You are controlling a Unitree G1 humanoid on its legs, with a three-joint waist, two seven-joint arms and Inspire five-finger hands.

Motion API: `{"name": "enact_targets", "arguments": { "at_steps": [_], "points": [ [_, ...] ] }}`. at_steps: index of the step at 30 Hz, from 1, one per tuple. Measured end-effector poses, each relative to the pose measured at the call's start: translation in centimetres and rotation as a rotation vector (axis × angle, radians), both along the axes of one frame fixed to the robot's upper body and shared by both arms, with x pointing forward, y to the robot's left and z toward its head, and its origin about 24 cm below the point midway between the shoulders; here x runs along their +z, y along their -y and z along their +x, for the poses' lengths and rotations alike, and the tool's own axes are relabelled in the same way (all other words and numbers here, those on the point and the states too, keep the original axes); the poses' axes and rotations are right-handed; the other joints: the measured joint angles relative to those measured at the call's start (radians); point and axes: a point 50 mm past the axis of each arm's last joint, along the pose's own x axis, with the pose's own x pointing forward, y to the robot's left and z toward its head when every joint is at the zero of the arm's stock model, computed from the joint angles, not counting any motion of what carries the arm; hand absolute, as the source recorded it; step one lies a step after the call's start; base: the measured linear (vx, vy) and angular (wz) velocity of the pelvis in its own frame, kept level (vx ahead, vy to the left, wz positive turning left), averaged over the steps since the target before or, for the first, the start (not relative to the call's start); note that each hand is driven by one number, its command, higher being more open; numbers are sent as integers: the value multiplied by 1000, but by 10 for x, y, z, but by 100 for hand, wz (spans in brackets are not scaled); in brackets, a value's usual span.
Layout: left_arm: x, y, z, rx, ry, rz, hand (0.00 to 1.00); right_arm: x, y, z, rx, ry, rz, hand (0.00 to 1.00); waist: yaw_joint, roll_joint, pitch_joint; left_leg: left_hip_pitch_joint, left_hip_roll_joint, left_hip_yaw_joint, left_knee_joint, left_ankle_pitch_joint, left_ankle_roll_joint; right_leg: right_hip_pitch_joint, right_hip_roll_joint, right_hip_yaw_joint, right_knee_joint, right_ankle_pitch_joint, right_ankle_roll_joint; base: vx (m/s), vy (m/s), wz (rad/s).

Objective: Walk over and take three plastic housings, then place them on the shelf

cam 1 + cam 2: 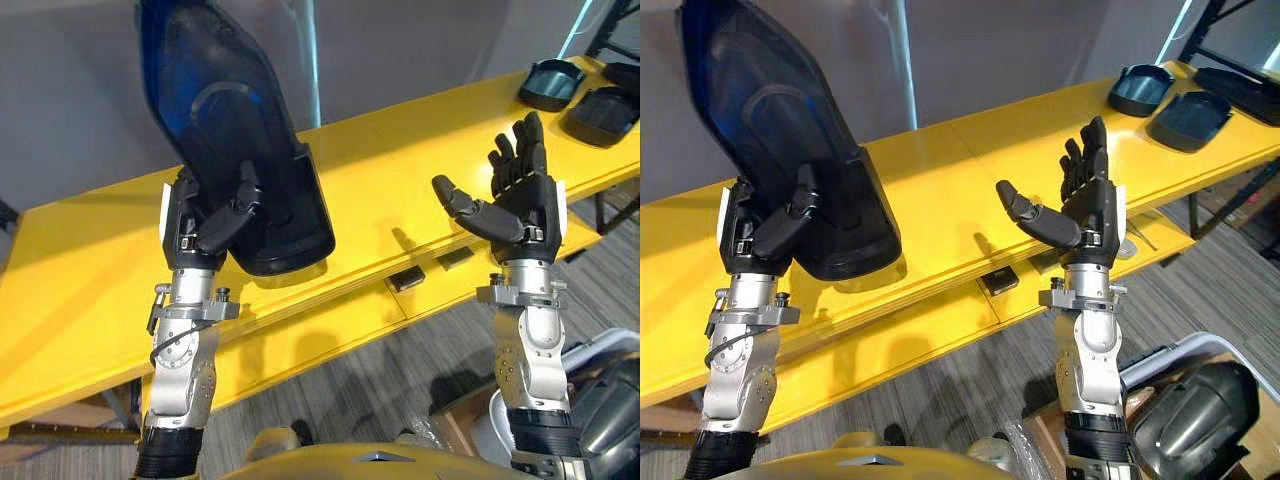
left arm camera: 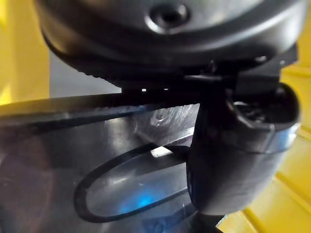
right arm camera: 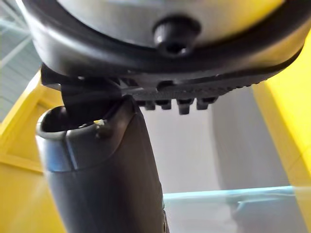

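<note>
Spanning the scene: long yellow counter (image 1: 400, 170). Over its middle, a tall dark plastic housing (image 1: 230, 120), upright and leaning, broad lower end low over the counter; cannot tell whether touching.

Clamped on that lower end: left hand (image 1: 205, 225), thumb (image 1: 235, 210) across the inner face, fingers behind. Raised beside it, well apart: right hand (image 1: 520, 200), fingers spread, holding nothing. Lying at the counter's far right end: further housings (image 1: 1188, 120).

Probably mid-carry of one housing. Grip firmly, stop the long piece swinging, lay the broad end flat and clear of the edge before letting go.

From the left wrist: thumb pressed on the glossy face by an oval outline. From the right wrist: bare thumb, nothing against it. From the eye views: the housing's full length and lean.
</note>
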Motion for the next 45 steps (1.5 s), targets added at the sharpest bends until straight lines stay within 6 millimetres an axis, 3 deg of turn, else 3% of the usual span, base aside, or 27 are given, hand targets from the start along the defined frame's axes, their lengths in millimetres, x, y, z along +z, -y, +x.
{"name": "enact_targets", "arguments": {
  "at_steps": [9,13,18,22,23,28,29,38,45],
  "points": [
    [-8,4,49,10,-174,43,0,-28,-9,-18,43,-99,134,100,-62,-11,-6,25,1,66,-27,1,-1,-30,4,69,-1,2,3,-19,18,-25],
    [-16,-10,78,111,-287,27,0,-34,-14,-19,121,-143,160,100,-110,-12,-7,24,10,94,-27,1,-1,-50,12,99,2,6,9,-32,1,-22],
    [-18,-16,94,155,-357,-15,0,-36,-16,-18,172,-171,143,100,-127,-13,-7,4,12,110,-23,1,-2,-87,21,122,17,6,8,-9,1,-10],
    [-40,-18,103,207,-515,13,0,-38,-17,-18,194,-188,142,100,-136,-22,-2,-6,15,110,-11,-3,-3,-100,22,135,21,6,8,-7,5,-9],
    [-49,-26,107,269,-622,-23,0,-40,-23,-17,238,-191,168,100,-145,-40,9,-8,29,110,12,-14,-5,-105,25,146,37,2,3,-55,10,-14],
    [-49,-33,112,290,-660,-3,0,-41,-33,-18,312,-194,160,100,-160,-43,11,-10,31,109,26,-18,-4,-109,24,149,51,-2,5,-62,7,-3],
    [-48,-33,113,295,-667,0,100,-41,-32,-18,326,-194,157,100,-161,-41,13,-11,31,109,30,-19,-4,-110,23,149,57,-4,5,-55,3,0],
    [-31,-30,124,364,-636,-12,100,-38,-29,-14,386,-229,107,100,-171,-9,56,-57,30,108,48,-23,-7,-163,15,151,88,-10,6,-49,8,0],
    [-27,-36,123,502,-635,-2,100,-37,-41,-15,458,-229,106,100,-186,-9,71,-61,55,116,83,-34,-8,-157,32,158,75,-4,14,-3,-3,-6]
  ]
}}
